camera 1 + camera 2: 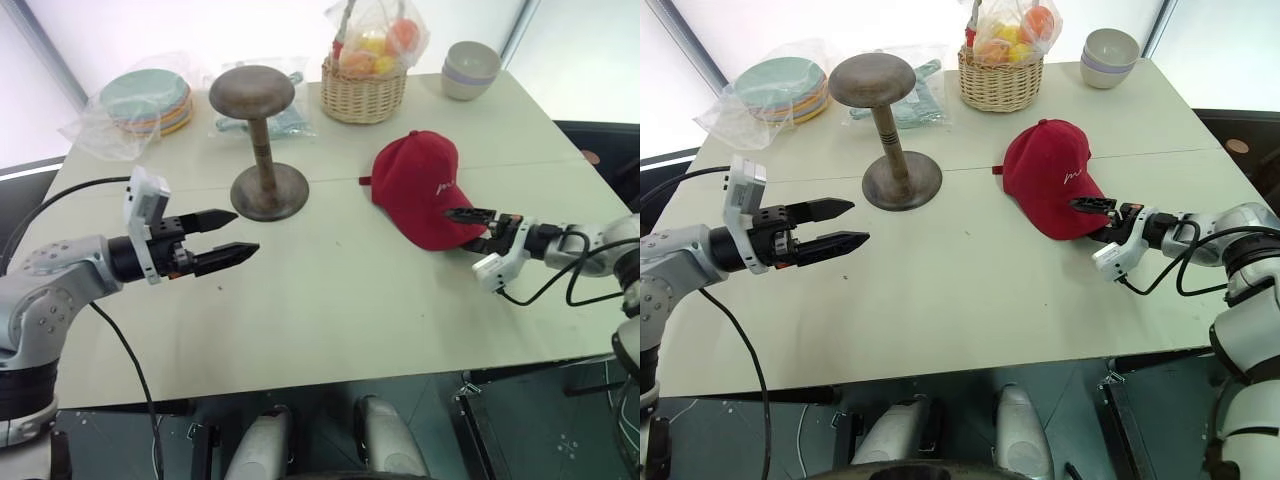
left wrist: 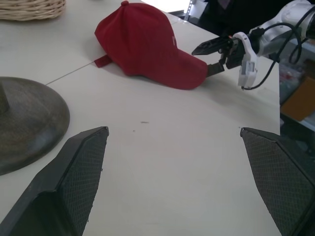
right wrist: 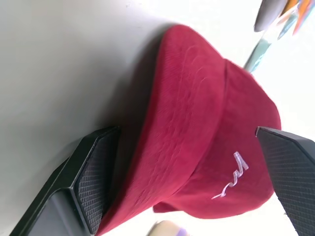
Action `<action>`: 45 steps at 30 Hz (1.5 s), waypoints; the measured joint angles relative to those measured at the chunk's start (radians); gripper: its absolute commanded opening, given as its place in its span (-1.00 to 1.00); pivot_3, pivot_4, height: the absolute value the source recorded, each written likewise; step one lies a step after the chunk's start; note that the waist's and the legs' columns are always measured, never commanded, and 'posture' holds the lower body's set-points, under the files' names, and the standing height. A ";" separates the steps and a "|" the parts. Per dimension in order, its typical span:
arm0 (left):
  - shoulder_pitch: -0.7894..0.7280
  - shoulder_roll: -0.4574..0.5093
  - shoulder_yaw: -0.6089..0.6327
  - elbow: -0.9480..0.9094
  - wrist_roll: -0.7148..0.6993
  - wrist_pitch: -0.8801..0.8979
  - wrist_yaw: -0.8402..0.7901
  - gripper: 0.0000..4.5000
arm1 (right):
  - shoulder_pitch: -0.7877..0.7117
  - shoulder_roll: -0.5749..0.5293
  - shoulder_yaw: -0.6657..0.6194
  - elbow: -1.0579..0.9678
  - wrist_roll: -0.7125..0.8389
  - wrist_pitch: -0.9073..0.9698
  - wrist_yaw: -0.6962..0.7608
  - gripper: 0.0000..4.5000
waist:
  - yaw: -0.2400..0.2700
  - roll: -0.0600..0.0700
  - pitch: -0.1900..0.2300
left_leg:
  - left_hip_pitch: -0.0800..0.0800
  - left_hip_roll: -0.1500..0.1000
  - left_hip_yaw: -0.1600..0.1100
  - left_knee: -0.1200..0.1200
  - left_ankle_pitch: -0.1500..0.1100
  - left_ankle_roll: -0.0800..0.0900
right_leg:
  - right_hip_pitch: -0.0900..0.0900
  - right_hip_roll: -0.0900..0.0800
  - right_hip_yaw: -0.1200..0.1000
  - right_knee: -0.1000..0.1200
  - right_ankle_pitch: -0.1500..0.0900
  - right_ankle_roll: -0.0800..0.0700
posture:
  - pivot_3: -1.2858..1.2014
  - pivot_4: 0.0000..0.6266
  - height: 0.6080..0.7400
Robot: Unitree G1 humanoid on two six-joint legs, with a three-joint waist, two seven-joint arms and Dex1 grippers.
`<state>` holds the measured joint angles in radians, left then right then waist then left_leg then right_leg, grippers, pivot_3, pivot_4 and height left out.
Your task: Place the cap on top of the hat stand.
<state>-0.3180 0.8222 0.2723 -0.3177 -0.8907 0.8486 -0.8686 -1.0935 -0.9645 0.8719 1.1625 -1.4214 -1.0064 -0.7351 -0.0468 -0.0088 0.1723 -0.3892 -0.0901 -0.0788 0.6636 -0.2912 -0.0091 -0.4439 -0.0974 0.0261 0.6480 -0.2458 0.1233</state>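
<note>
two claws (image 1: 218, 236) (image 1: 470, 228) level, right astride cap (image 1: 425, 185) brim

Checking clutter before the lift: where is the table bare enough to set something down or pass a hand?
Bare: the near table between the left claw and the cap, and the strip between the hat stand and the cap. Crowded: the far edge, with bagged plates, a basket and bowls. The open right claw straddles the cap's brim.
</note>
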 measured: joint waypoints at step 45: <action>-0.117 0.161 0.153 0.265 0.137 -0.117 -0.037 1.00 | -0.348 0.640 -0.430 -0.663 0.744 0.794 0.977 -0.99 | -0.023 0.001 0.001 | -0.004 -0.001 -0.006 -0.001 0.000 0.000 | -0.002 -0.001 -0.004 0.002 0.000 0.000 | 0.03 -0.52 1.00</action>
<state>-0.4351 0.9837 0.4258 -0.0531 -0.7539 0.7312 -0.9054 -1.4416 -0.3248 0.4420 0.4997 -0.6779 -0.2129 0.2424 -0.0696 -0.0076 0.1735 -0.3928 -0.0907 -0.0848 0.6629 -0.2912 -0.0090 -0.4460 -0.0981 0.0226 0.6497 -0.2457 0.1234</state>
